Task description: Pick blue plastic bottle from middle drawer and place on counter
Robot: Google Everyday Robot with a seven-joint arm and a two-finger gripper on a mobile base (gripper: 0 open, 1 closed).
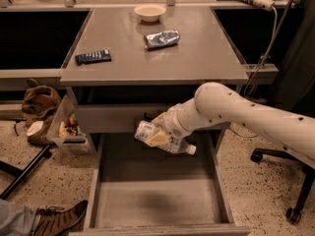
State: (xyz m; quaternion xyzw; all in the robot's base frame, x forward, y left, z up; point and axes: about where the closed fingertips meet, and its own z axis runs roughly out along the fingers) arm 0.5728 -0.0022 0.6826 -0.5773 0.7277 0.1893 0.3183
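Note:
My gripper is shut on the blue plastic bottle, a small clear bottle with a white cap pointing right and a pale label. It holds the bottle lying sideways in the air, above the back half of the open middle drawer, in front of the upper drawer front. The drawer's grey floor below is bare. The counter is the flat grey top above and behind the gripper. My white arm reaches in from the right.
On the counter lie a dented silvery can, a dark wrapped snack bar and a pale bowl. A clear bin and a brown bag sit left of the cabinet. A shoe is at bottom left, chair wheels at right.

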